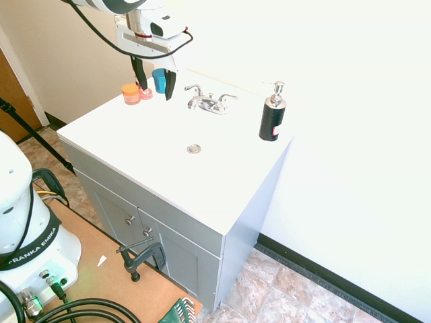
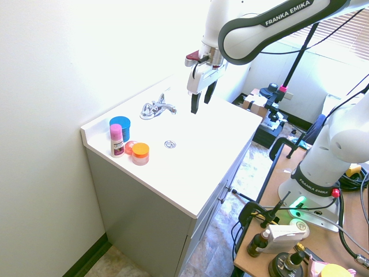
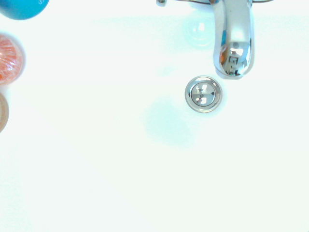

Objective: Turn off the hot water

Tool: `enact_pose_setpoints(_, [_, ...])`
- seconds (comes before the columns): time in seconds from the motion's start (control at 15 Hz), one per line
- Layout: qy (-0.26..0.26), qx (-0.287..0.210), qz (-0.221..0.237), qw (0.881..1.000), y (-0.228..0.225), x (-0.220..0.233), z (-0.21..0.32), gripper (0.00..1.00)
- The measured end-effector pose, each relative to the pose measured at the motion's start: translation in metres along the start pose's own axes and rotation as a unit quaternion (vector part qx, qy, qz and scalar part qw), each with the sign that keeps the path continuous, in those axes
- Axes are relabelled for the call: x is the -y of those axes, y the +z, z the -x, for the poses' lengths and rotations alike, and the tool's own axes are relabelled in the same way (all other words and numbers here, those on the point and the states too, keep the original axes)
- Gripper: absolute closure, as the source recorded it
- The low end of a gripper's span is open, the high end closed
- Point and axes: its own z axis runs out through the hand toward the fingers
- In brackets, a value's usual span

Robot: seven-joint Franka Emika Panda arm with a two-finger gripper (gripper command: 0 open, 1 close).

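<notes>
The chrome tap [image 1: 209,103] sits at the back of the white sink top. The hot water lever [image 1: 193,89] is its left-hand wing, also seen on the side nearer the jars [image 2: 146,110]. The matching right lever [image 1: 226,99] lies on the other side of the spout [image 3: 233,44]. My gripper [image 1: 156,82] hangs open in the air above the basin, apart from the tap, with nothing between its fingers [image 2: 195,103]. The wrist view looks straight down on the drain [image 3: 203,94] and the spout tip.
A black soap dispenser [image 1: 273,114] stands right of the tap. An orange jar [image 1: 130,93], a blue jar [image 1: 159,79] and a pink-capped bottle [image 2: 117,140] cluster at the left back corner. The wall runs close behind the tap.
</notes>
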Motion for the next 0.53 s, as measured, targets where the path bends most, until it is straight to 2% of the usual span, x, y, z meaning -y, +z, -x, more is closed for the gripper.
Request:
enact_pose_setpoints(0.27, [-0.001, -0.022, -0.006, 1.000, -0.007, 0.018, -0.004, 0.00])
enact_pose_setpoints(0.53, [0.020, -0.107, 0.005, 0.994, -0.002, 0.074, -0.029, 0.00])
